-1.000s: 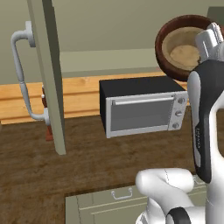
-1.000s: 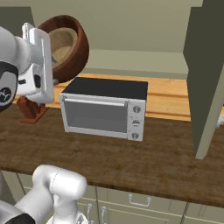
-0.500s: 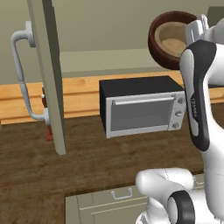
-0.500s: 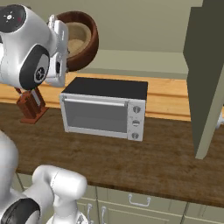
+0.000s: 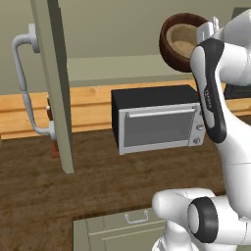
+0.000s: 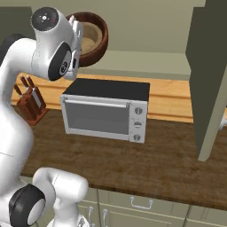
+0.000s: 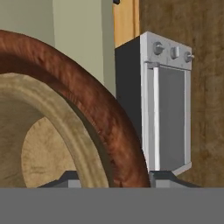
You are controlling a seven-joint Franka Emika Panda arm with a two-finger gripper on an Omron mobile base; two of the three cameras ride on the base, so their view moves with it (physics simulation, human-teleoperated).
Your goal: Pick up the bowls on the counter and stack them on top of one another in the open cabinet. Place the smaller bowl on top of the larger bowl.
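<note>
High above the toaster oven (image 5: 157, 120), the larger bowl (image 5: 177, 40) rides tipped on its side in the robot's grip, its hollow facing outward, with the smaller bowl (image 5: 181, 39) nested inside it as a pale tan disc within the dark reddish-brown ring. Over the last second the arm has swung so that the load has travelled across the wall from one side of the oven toward its middle, and the wrist has turned with it; I judge this to be the carry toward the open cabinet (image 5: 51, 83), whose door stands edge-on with its long curved grey handle (image 5: 24, 83), well apart from the bowls. The jaws, seen in the hand view, are clamped over both bowls' walls together, one dark tip inside the smaller bowl and the other outside the larger bowl's thick rim. That rim is rounded, glossy and streaked with red grain; the inner bowl (image 7: 39, 148) looks matte and finely mottled. Below, the counter (image 6: 146, 159) is dark wood-grain, and the oven is a boxy black-and-silver shape with three knobs.
</note>
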